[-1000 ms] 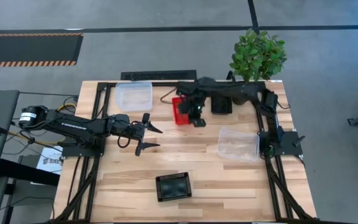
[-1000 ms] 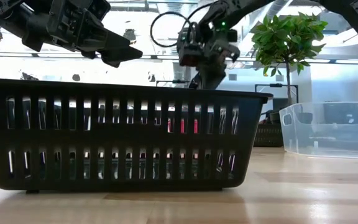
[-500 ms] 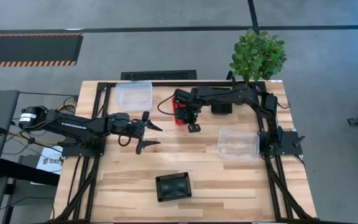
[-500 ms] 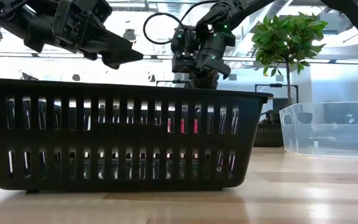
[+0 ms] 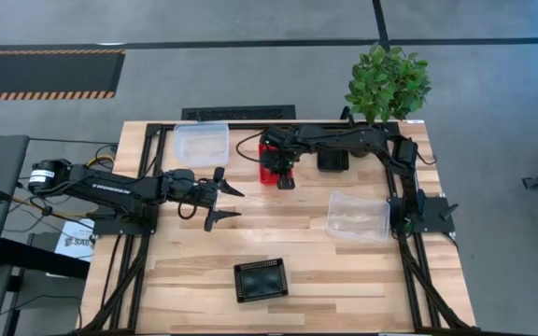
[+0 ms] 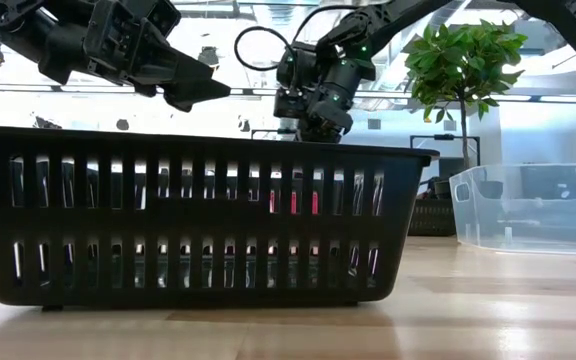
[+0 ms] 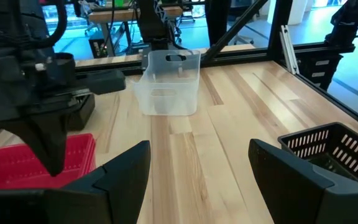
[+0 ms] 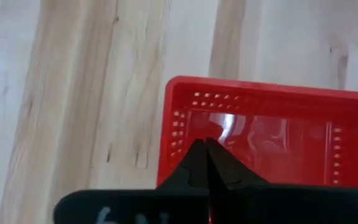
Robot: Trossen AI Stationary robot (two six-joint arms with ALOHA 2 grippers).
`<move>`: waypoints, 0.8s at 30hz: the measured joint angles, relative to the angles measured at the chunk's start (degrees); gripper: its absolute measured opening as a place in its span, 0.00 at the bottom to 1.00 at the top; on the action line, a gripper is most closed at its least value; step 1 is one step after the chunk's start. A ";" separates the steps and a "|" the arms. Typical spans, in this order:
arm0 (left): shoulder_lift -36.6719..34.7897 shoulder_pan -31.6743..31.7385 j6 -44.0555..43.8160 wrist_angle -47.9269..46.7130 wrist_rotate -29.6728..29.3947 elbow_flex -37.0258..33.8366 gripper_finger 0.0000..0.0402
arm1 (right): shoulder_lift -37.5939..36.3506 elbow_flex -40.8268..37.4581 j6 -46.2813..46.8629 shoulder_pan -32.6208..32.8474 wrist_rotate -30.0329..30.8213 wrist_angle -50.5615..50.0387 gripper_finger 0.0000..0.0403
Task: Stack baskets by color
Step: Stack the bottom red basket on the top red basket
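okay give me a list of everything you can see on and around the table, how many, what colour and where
Red basket: one, red, far middle of the table, under the right claw.
Black baskets: two, black, one near the front edge, one at the back right of the red one.
Clear baskets: two, translucent, one far left, one right side.
Plant: one, green, far right corner.
Table: one, light wood.
Left claw: open, above the table's left middle.
Right claw: shut, at the red basket's edge; whether it grips the rim is unclear.

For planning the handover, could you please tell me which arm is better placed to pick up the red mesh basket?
Right: the right gripper hangs shut over the red mesh plastic basket, while the left gripper hovers open, apart.
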 joint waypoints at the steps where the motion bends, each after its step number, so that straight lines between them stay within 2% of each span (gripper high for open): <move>1: 0.00 0.00 0.00 -0.02 0.00 0.00 0.65 | -0.08 0.00 -0.01 0.18 -0.36 -0.36 0.01; 7: -0.01 0.00 0.27 -0.22 0.00 0.00 0.65 | -1.02 0.09 -0.66 2.52 -7.75 -6.71 0.01; 9: -0.02 0.00 0.80 -0.26 0.00 0.00 0.65 | -0.14 -0.05 -0.64 3.47 -6.95 -7.67 0.01; 15: -0.02 0.00 0.83 -0.26 0.02 0.00 0.65 | 0.48 -2.80 0.26 3.48 -1.24 -2.50 0.00; 24: -0.02 0.00 -0.17 -0.22 0.01 0.00 0.65 | 0.50 -2.82 3.89 0.09 -0.75 2.67 0.01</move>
